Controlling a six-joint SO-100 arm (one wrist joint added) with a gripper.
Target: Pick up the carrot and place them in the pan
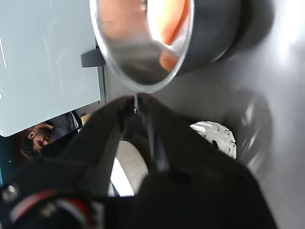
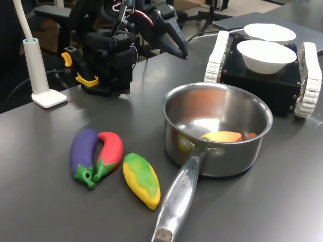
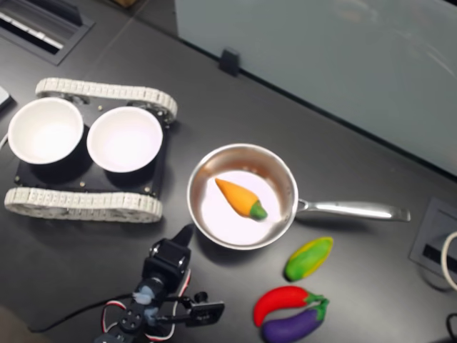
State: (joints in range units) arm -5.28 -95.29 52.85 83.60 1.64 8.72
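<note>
The tapered orange carrot (image 3: 240, 198) with its green end lies loose inside the shiny steel pan (image 3: 202, 173) at the second exterior view's centre, so the black gripper (image 3: 185, 234), jaws together and empty, sits just outside the rim, its job apparently done

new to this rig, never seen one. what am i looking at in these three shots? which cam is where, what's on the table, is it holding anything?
It is one small robot arm on a dark table. The first exterior view looks across the table from the side, the second exterior view looks straight down, and the wrist view sits on the arm behind its gripper. The gripper looks shut and holds nothing. The carrot lies inside the steel pan. Outside the pan lie a corn toy, a red pepper and a purple eggplant. Two white bowls sit on a small tracked vehicle.
</note>
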